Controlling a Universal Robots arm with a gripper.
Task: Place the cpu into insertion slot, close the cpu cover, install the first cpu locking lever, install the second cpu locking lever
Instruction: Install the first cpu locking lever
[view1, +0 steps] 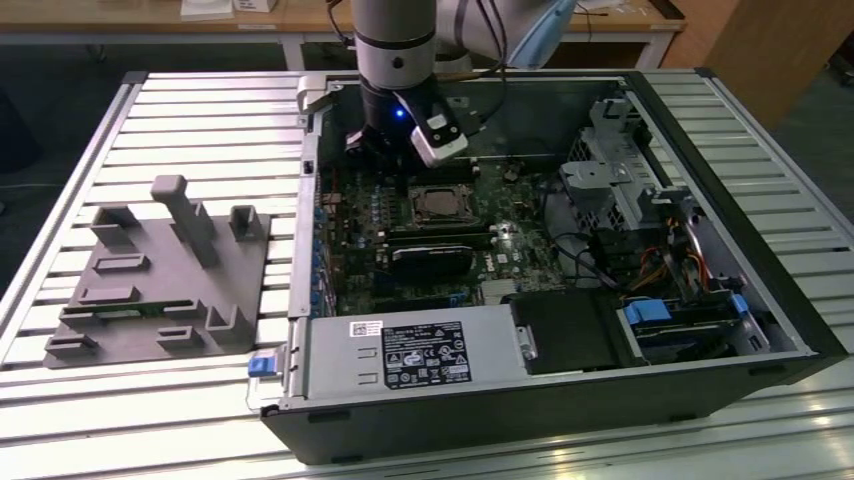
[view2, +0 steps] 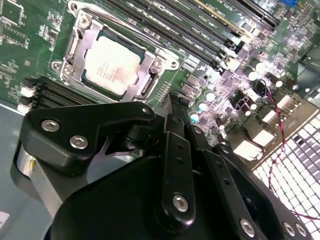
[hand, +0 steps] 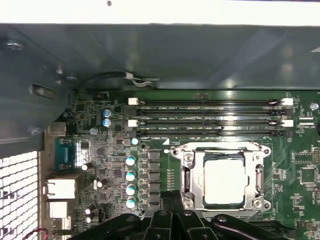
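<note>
Hovering above the motherboard (hand: 100, 150) inside the open case (view1: 694, 330), the gripper (hand: 173, 202) is clenched on nothing, just beside the insertion slot (hand: 187, 159). The cpu (hand: 224, 182) sits in that slot; the cpu cover (hand: 223, 150) lies flat around it.

My gripper (view2: 169, 104) hangs just beside the insertion slot (view2: 86, 80) on the green motherboard (view2: 30, 35), its black fingers drawn together. The cpu (view2: 111, 65) lies seated there, pale face up, and the silver cpu cover (view2: 79, 40) lies flat around it. Long black memory slots (view2: 200, 30) run alongside.
</note>
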